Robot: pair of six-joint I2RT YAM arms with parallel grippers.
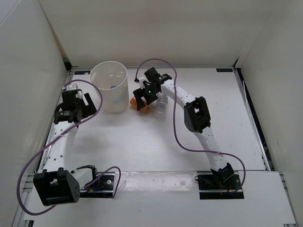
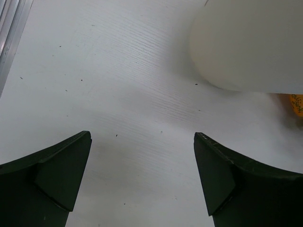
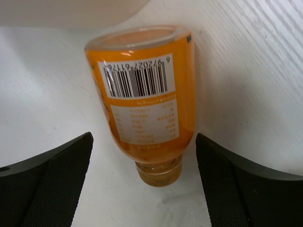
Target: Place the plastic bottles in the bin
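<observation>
The short orange bottle point(image 3: 142, 94) lies on its side on the table, cap toward the camera, between the open fingers of my right gripper point(image 3: 143, 142), which does not touch it. In the top view it point(image 1: 138, 105) lies just right of the cream-white bin point(image 1: 110, 101), under my right gripper point(image 1: 140, 100). A clear bottle with a pale label point(image 1: 162, 105) lies just right of that gripper. Something clear with a blue patch point(image 1: 113, 86) lies at the bottom of the bin. My left gripper point(image 1: 90, 105) is open and empty left of the bin point(image 2: 251, 42).
White walls close in the table on the left, back and right. The right arm's purple cable point(image 1: 176, 127) loops over the table's middle. In the left wrist view point(image 2: 142, 137) a metal rail point(image 2: 12, 28) runs along the table's left edge.
</observation>
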